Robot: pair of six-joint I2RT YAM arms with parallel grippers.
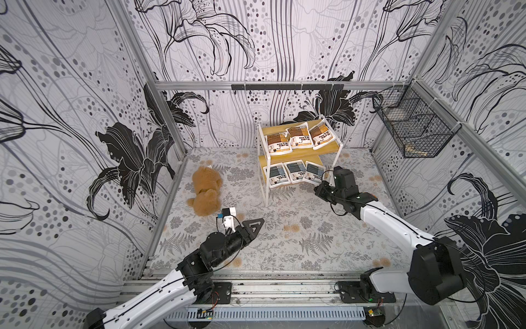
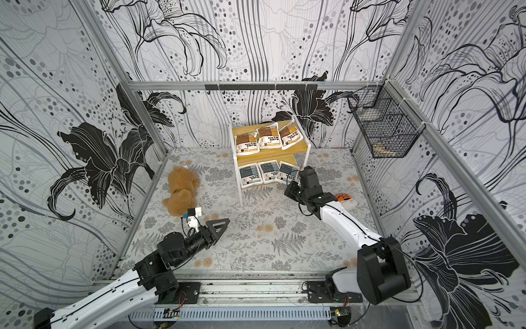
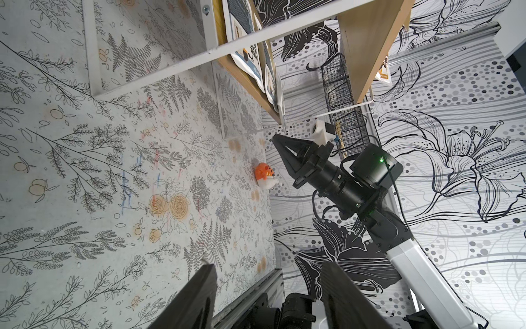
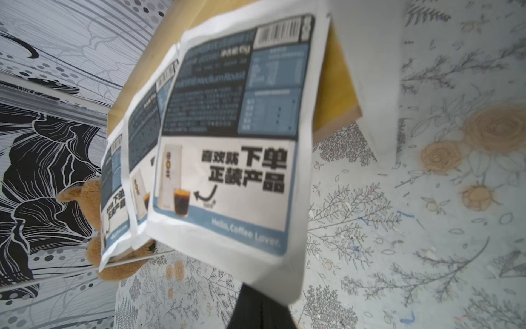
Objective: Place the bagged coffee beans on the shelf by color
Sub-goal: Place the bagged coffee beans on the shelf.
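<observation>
Lying on the flowery worktop (image 1: pixel 284 245) at the middle left of both top views is a brown plush bear (image 1: pixel 206 190). Just below and to the right of it is the left pincer (image 1: pixel 257 223). In the left wrist view its two fingers (image 3: pixel 196 299) stand apart at the bottom of the frame, with nothing between them.

Next, near the middle of both top views, comes the shelf (image 1: pixel 301 155), which has yellow boards and thin white legs. All six bagged coffee beans are on it. The three brown-orange bags (image 1: pixel 298 136) lie side by side on the upper board. The three grey-blue bags (image 1: pixel 296 171) lie side by side on the lower board.

The right pincer (image 3: pixel 276 140) is at the right end of the lower board, just beside the last grey-blue bag (image 4: pixel 227 148). Its fingers are pressed tight together. In the right wrist view a corner of that bag hangs over the board edge and lies across the dark finger at the bottom of the frame. I cannot tell if the corner is pinched.

In a top view, a small orange-and-white toy (image 2: pixel 344 198) peeks out just right of the right arm. A black wire basket (image 1: pixel 412 128) hangs on the wall at the upper right.
</observation>
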